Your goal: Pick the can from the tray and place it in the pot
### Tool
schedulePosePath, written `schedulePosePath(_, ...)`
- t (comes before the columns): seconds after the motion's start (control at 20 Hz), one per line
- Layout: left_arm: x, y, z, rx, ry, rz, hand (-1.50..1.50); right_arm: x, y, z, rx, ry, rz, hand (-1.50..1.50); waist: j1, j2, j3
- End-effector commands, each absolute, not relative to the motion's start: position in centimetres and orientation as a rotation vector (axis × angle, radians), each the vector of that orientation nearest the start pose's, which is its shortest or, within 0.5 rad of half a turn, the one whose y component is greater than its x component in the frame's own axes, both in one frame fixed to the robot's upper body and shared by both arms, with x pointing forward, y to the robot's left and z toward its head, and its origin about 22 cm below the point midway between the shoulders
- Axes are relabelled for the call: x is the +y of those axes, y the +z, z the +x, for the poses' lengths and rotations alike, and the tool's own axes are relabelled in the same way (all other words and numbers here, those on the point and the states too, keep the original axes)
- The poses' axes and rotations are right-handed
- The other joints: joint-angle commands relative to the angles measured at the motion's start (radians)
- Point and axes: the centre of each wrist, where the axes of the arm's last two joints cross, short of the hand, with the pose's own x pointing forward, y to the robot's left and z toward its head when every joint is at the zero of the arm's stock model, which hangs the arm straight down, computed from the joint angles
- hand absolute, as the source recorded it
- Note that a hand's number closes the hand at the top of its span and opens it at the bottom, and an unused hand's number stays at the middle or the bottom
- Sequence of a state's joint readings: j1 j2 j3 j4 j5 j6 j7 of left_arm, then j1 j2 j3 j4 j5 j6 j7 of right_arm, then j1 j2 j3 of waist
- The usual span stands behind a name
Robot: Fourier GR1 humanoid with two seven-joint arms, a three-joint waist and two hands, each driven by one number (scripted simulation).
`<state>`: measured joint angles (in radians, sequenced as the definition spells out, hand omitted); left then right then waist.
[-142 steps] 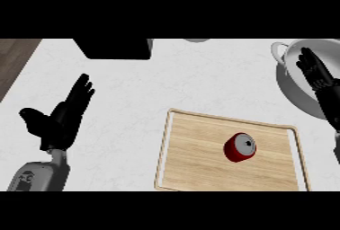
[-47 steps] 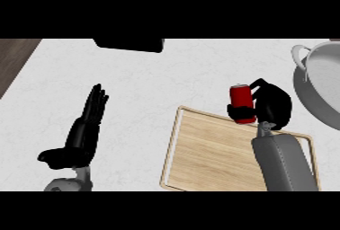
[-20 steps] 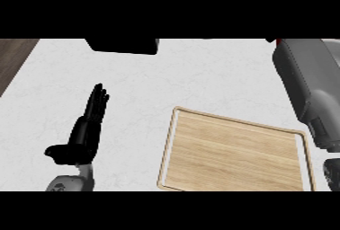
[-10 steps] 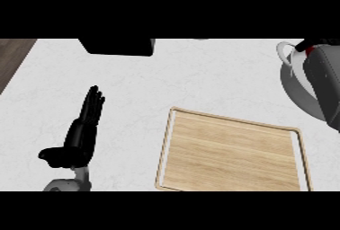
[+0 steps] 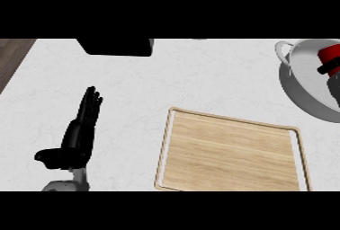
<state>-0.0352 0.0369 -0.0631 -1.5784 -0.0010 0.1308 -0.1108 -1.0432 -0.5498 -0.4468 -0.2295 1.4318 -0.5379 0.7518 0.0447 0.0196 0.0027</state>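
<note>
Right robot hand clamps the red can tipped over inside the grey pot.

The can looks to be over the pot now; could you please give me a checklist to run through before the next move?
1. Can inside the pot rim: ok, it shows within the bowl.
2. Can resting on the pot's bottom: cannot tell.
3. Right hand off the can: not ok, black fingers cross it.
4. Tray without the can: ok.
5. Left hand out of the way: ok, open at the left of the tray.
</note>
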Motion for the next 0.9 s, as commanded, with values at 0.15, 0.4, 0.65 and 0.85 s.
schedulePosePath(0.15, 21.6, 1.2, 25.6, -1.718, 0.01, 0.047, 0.0, -40.3, 9.1, 41.2, -0.525, 0.081, -1.561, 1.5, 0.015, 0.009, 0.001)
schedulePosePath(0.4, 21.5, 1.9, 25.1, -1.726, -0.003, 0.072, 0.0, -41.6, 7.2, 39.7, -0.322, -0.016, -1.415, -1.5, 0.012, 0.004, 0.001)
schedulePosePath(0.65, 21.7, 2.4, 25.3, -1.733, 0.022, 0.069, 0.0, -42.8, 4.8, 37.9, -0.577, -0.049, -1.344, -1.5, 0.004, 0.004, 0.004)
schedulePosePath(0.85, 21.9, 1.3, 24.8, -1.708, 0.016, 0.093, 0.0, -43.4, 7.7, 38.7, -0.834, -0.246, -1.416, -1.5, -0.015, -0.006, 0.004)
